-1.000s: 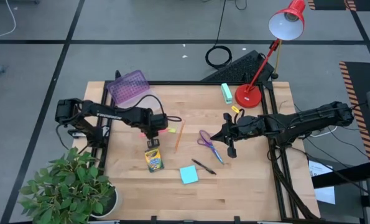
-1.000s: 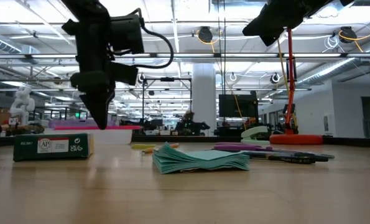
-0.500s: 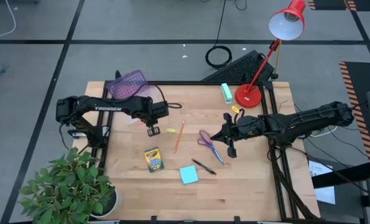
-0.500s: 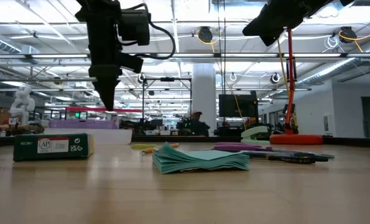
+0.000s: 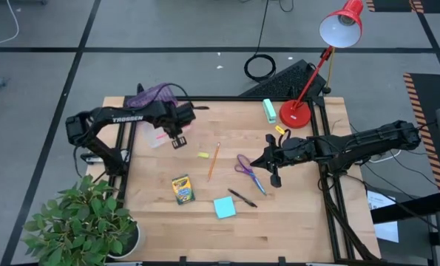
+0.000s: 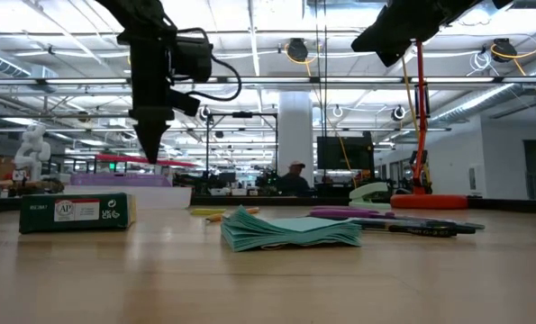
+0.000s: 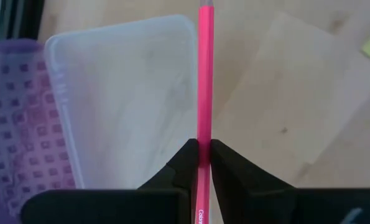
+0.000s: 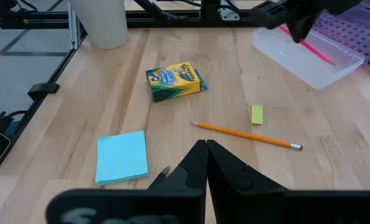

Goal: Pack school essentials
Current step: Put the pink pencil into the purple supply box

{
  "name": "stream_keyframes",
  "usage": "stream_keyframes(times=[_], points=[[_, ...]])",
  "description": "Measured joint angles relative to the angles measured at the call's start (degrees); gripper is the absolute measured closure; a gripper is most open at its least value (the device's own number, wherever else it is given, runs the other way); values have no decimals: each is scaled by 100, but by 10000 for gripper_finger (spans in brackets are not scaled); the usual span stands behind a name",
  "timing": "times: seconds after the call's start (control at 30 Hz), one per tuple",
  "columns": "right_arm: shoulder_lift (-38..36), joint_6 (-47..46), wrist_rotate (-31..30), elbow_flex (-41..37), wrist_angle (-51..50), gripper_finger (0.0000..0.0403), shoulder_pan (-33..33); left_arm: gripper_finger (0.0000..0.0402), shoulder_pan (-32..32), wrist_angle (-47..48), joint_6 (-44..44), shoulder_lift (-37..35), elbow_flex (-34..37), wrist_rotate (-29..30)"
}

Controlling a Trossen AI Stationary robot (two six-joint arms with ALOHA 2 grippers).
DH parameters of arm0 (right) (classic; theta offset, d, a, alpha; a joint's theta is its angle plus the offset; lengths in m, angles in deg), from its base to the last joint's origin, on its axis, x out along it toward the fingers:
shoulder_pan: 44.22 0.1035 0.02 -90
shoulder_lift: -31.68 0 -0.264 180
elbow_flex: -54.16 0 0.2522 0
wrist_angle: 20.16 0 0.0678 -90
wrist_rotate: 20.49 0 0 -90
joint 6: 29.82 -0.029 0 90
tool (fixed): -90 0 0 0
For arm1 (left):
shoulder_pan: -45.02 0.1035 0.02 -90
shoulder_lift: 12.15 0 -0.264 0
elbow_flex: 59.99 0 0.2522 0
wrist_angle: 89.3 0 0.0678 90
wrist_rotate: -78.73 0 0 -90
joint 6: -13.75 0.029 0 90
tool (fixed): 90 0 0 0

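My left gripper [image 5: 168, 131] hangs over the open pencil case at the far left, shut on a pink pen [image 7: 204, 74]. The case has a clear tray [image 7: 129, 93] and a purple lid [image 5: 153, 94]. On the table lie the crayon box [image 5: 182, 189], blue sticky-note pad [image 5: 223, 207], black pen [image 5: 242, 198], purple-handled scissors [image 5: 247, 170], orange pencil [image 5: 214, 161] and yellow eraser [image 5: 203, 155]. My right gripper [image 5: 268, 161] hovers shut just right of the scissors, touching nothing. My left gripper pinches the pink pen's barrel [image 7: 204, 138] between its two fingertips. The fingers [image 6: 150, 144] point down from above and lie across the pen. The pen hangs level and clear, above the clear tray.
A red desk lamp [image 5: 296, 112] and a mint-green block [image 5: 269, 110] stand at the far right. A small yellow piece [image 5: 280, 131] lies near the lamp's base. A potted plant [image 5: 83, 222] sits off the near left corner. Bare wood lies along the near edge.
My left gripper has risen and gone toward the table's far left, from beside the crayon box to above the open case. It has stayed shut on the pink pen, which has come up from just above the table and stayed level.
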Motion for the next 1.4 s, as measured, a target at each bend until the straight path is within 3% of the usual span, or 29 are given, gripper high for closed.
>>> stream_keyframes(times=[0.47,1.4], points=[[0,0,0,0,0,403,1,360,869,-149,33,0,4,256],[0,0,11,1,0,403,-2,360,1513,-356,302,9,290,278]])
